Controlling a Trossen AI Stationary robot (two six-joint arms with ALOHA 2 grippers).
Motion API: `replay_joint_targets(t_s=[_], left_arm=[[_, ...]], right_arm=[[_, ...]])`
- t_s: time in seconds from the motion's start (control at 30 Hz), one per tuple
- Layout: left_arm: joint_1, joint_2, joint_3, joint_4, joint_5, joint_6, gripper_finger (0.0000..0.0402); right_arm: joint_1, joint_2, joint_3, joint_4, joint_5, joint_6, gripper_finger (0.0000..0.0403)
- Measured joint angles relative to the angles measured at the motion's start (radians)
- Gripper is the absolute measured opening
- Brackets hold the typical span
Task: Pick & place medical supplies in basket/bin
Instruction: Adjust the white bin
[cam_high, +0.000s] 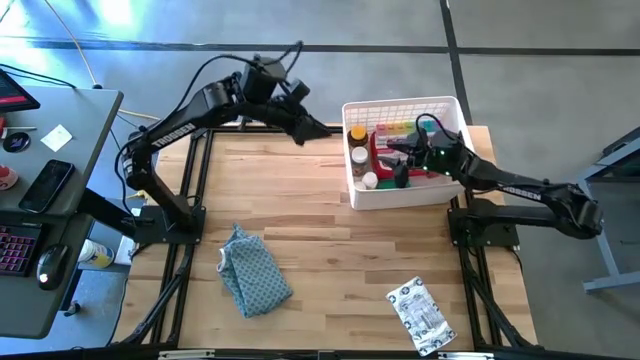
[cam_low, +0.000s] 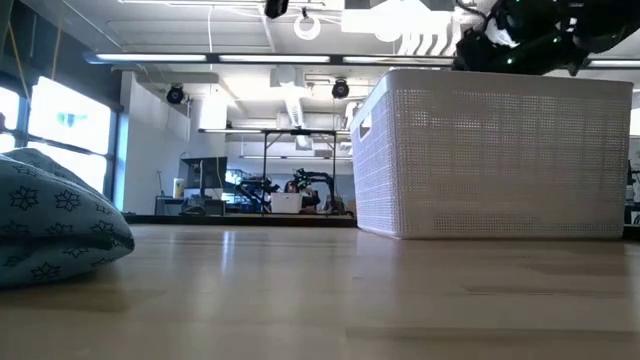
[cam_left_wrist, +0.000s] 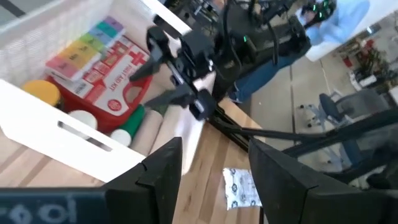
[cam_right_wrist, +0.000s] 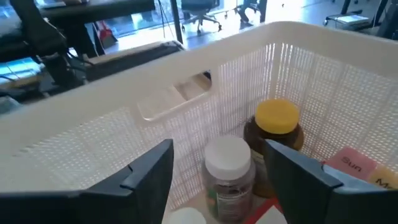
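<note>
Two things lie on the near part of the wooden table (cam_high: 330, 240), out of the bin. The silver-white packet (cam_high: 421, 314) lies flat near the front edge on the right side. The blue-grey cloth (cam_high: 254, 270) sits bunched up to its left. The cloth is not a medical thing, so I think only the packet is left to pick up.

Farther back on the right stands the white bin (cam_high: 455, 115). It is much bigger than the small things, so they all fit inside. In it are the red first-aid case (cam_left_wrist: 112, 84), the rainbow pill box (cam_left_wrist: 84, 48), a brown bottle with a yellow cap (cam_right_wrist: 275, 140), a bottle with a white cap (cam_right_wrist: 229, 167) and a green tube (cam_left_wrist: 135, 118). They lie close together, some touching.

The right gripper (cam_high: 412, 153) hangs over the inside of the bin. Its fingers (cam_right_wrist: 149, 174) are spread apart and hold nothing. I think it is there because that is the spot to let things go.

The left gripper (cam_high: 322, 131) is at the far edge of the table, just left of the bin and up in the air. Its fingers (cam_left_wrist: 163, 171) are apart too, with nothing between them. It seems to wait there, out of the way.
</note>
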Motion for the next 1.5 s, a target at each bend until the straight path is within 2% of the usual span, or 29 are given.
replay_joint_targets(t_s=[0.23,0.33,0.43,0.63,0.73,0.87,1.0,1.07,1.17,1.3,1.5], left_arm=[[-0.093,0.004,0.0,-0.001,-0.11,0.007,0.0209],[-0.112,0.005,0.0,0.0,-0.129,0.014,0.0209],[-0.116,0.005,0.0,-0.001,-0.125,0.007,0.0209],[-0.115,0.005,0.0,-0.001,-0.079,0.003,0.0207],[-0.113,0.005,0.0,-0.001,-0.053,0.063,0.0205],[-0.112,0.005,0.0,-0.01,-0.078,0.191,0.0205],[-0.08,0.003,0.0,-0.064,-0.064,0.271,0.0205],[-0.054,-0.003,0.0,-0.111,-0.039,0.283,0.0204],[-0.018,-0.006,0.0,-0.167,-0.01,0.312,0.0204],[0.015,-0.005,0.0,-0.2,0.04,0.348,0.0204],[0.02,-0.005,0.0,-0.227,0.092,0.422,0.0204]], right_arm=[[0.0,-0.128,0.001,-0.019,0.015,-0.013,0.0239],[0.0,-0.167,0.007,-0.028,0.024,-0.038,0.0239],[0.005,-0.2,0.052,-0.051,0.007,0.007,0.0239],[0.094,-0.164,0.261,-0.376,-0.01,-0.049,0.0239],[0.164,-0.113,0.385,-0.568,-0.008,-0.04,0.0239],[0.275,-0.049,0.492,-0.762,-0.014,0.048,0.0239],[0.372,-0.011,0.517,-0.843,-0.102,0.195,0.0239],[0.423,0.007,0.512,-0.871,-0.113,0.284,0.0238],[0.504,0.031,0.496,-0.887,-0.083,0.381,0.0238],[0.592,0.085,0.464,-0.883,0.033,0.429,0.0238],[0.603,0.215,0.454,-0.866,0.212,0.421,0.0238]])
